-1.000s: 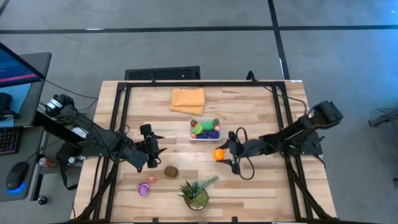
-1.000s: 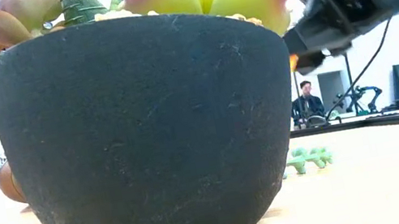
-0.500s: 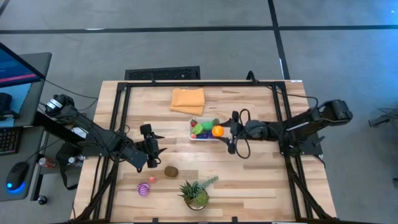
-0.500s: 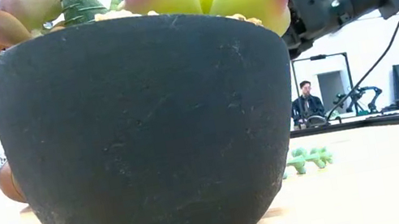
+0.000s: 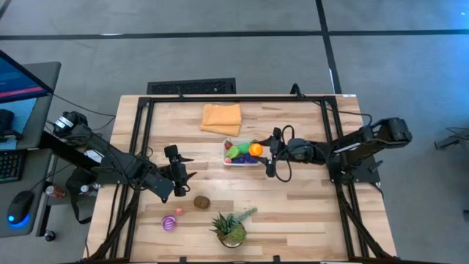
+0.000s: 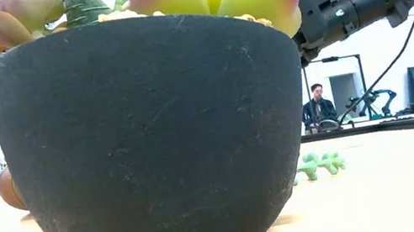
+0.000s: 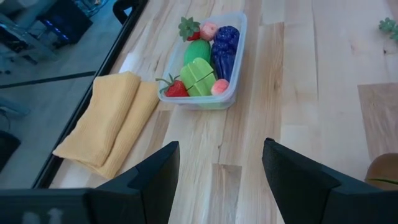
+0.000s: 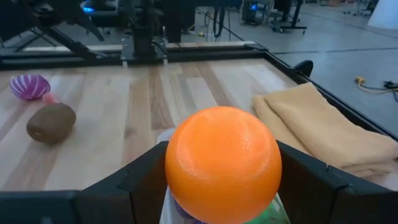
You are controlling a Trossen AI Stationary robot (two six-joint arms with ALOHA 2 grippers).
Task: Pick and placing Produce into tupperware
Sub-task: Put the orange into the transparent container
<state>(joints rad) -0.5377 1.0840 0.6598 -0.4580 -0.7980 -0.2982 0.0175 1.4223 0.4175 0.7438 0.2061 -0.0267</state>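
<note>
The clear tupperware [image 5: 242,158] stands at the table's middle with green, red and purple produce in it [image 7: 208,62]. My right gripper [image 5: 259,150] reaches in from the right and is shut on an orange ball [image 5: 255,149] above the tub's right end. My left gripper [image 5: 178,173] hangs open, nothing between its fingers, left of the tub [image 7: 221,177]. A brown kiwi [image 5: 201,202], a striped purple piece [image 5: 169,222], a small pink piece [image 5: 179,212] and a green piece [image 5: 245,214] lie loose on the near part of the table. My right gripper pinches the orange ball by its two opposite sides [image 8: 177,168] between its two fingers. The fingers come from the table's right, nearly level and tipped a little down. The ball is lifted clear and hangs over the tub's right end.
A folded orange cloth [image 5: 221,118] lies behind the tub. A dark potted plant [image 5: 231,229] stands at the near edge and fills the low view [image 6: 152,143]. Black frame rails [image 5: 143,139] run along the table's sides. Bare wood lies right of the tub.
My right gripper has swung from the table's near middle toward the far edge and risen slightly, carrying the orange ball from beside the tub's near right corner to above the tub's right end. It has stayed shut on the ball throughout.
</note>
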